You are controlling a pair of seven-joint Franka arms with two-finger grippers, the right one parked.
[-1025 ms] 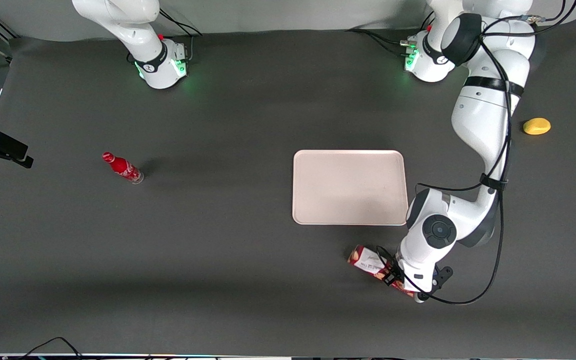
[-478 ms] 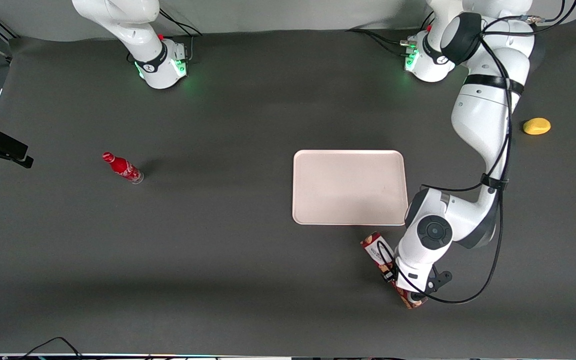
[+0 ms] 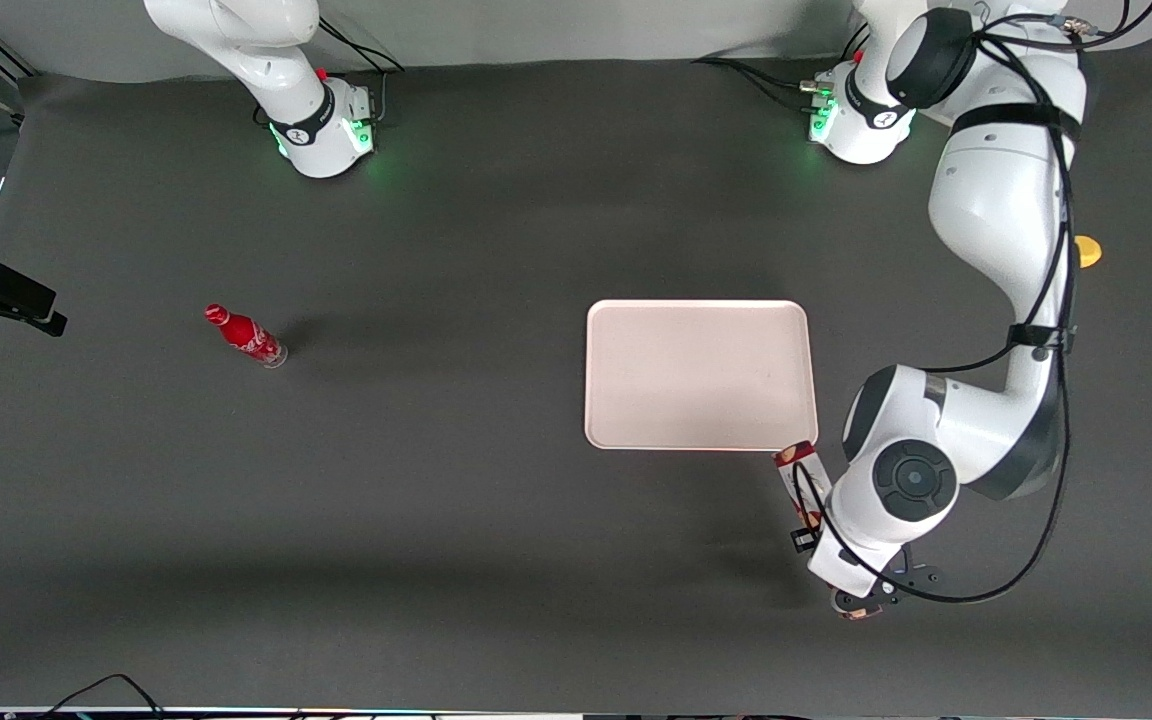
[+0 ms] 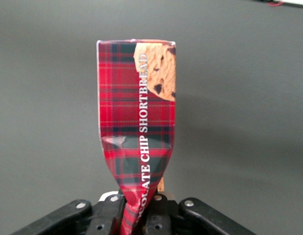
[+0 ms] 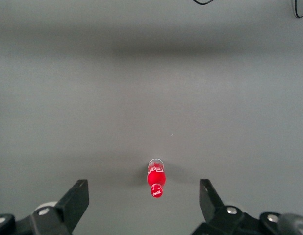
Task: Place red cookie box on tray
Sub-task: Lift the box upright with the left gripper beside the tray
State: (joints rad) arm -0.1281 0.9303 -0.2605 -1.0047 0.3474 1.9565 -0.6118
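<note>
One box (image 3: 802, 478) is all I am carrying; the gripper (image 3: 841, 572), in the lower right of the front frame, is clamping it around its middle, and the wrist view is showing the carton (image 4: 137, 132) creasing inward where the fingers (image 4: 108, 211) are squeezing it; I am judging it lifted off the table, long axis pointing up the frame, its upper end sitting just at the tray (image 3: 626, 340)'s lower right corner.

I am reading three risks from here; the crushed cardboard is giving a soft, narrow hold, so the box could be twisting or slipping out during the swing; the upper end is sticking out from the grip, so if I am travelling too low it could be catching the rim and shoving the tray; and releasing this close to the corner would be leaving the box half off the tray, tipping onto the table.
</note>
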